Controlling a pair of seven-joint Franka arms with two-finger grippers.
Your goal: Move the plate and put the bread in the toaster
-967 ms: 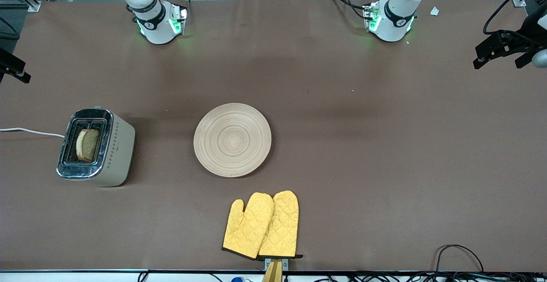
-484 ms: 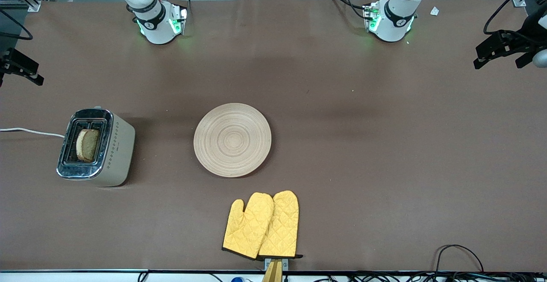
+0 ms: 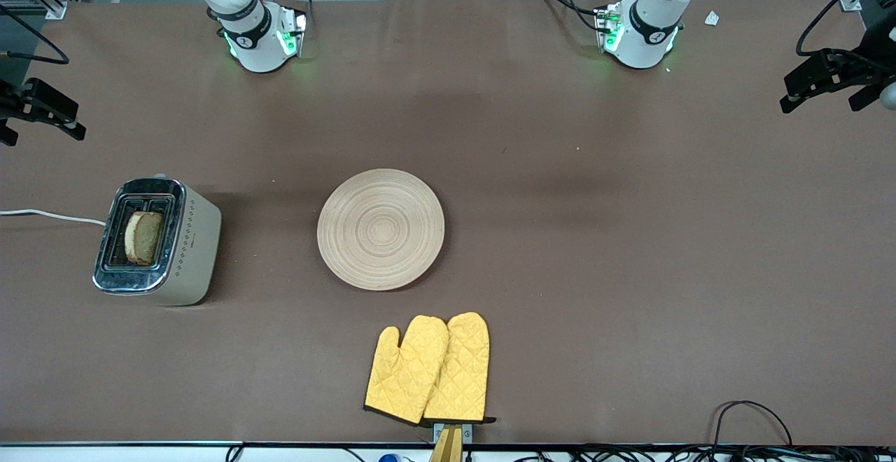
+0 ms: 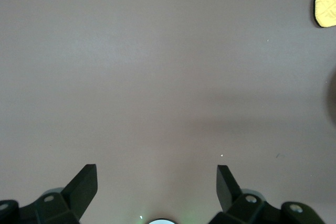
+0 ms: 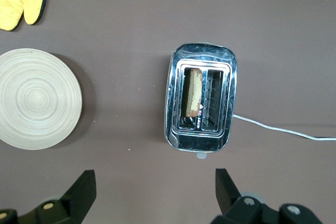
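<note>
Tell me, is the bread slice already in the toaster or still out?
In. The bread slice stands on edge in one slot of the toaster; the other slot is empty, and the wooden plate is bare.

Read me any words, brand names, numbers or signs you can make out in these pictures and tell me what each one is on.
No text can be read anywhere.
Toaster: a tiny mark above the dotted pattern on its side, too small to read.
Robot arm bases: a small dark emblem on each, a symbol and not legible lettering.
Plate, bread, oven mitts: no writing shows.
</note>
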